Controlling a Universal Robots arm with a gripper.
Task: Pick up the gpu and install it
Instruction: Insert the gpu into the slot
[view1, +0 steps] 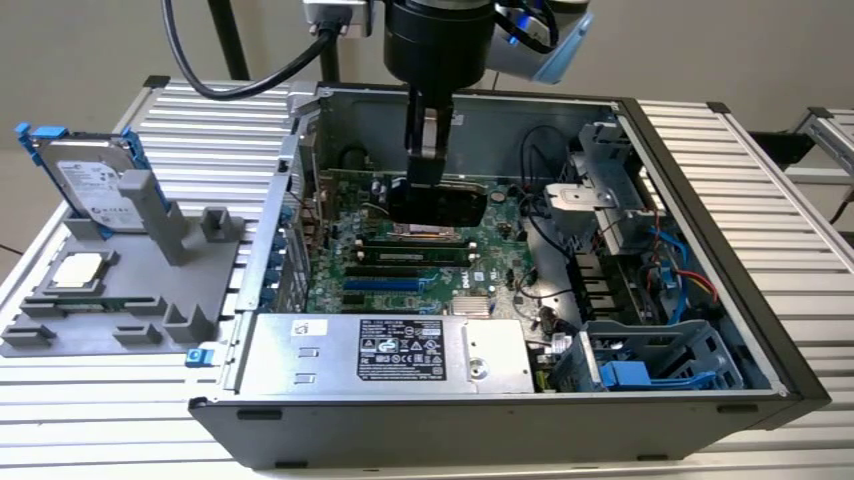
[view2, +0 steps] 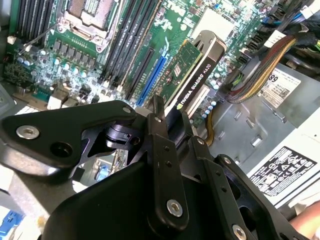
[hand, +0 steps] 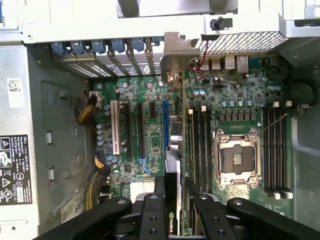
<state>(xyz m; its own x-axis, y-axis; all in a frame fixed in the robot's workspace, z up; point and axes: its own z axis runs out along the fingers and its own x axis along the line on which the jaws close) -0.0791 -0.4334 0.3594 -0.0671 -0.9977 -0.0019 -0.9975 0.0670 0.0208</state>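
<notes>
My gripper (view1: 427, 172) reaches down into the open computer case (view1: 747, 330) and is shut on the gpu (view1: 435, 206). The gpu is a card with a black cooler, and it stands on edge over the green motherboard (view1: 400, 285). The second wrist view has the gripper (view2: 167, 120) clamping the card's near end, and the gpu (view2: 196, 80) stretches away beside a long blue slot (view2: 152, 75). Seen edge-on in the first wrist view, the gpu (hand: 172, 165) runs from the gripper (hand: 172, 194) to its silver bracket (hand: 176, 55) at the case's rear wall.
A grey fixture (view1: 120, 310) at the exterior view's left holds a hard drive with blue rails (view1: 87, 180) and a square CPU chip (view1: 78, 270). Inside the case are the power supply (view1: 387, 350), an open CPU socket (hand: 240, 157), memory slots (hand: 200, 145), cable bundles (view2: 250, 85) and a drive cage (view1: 654, 365).
</notes>
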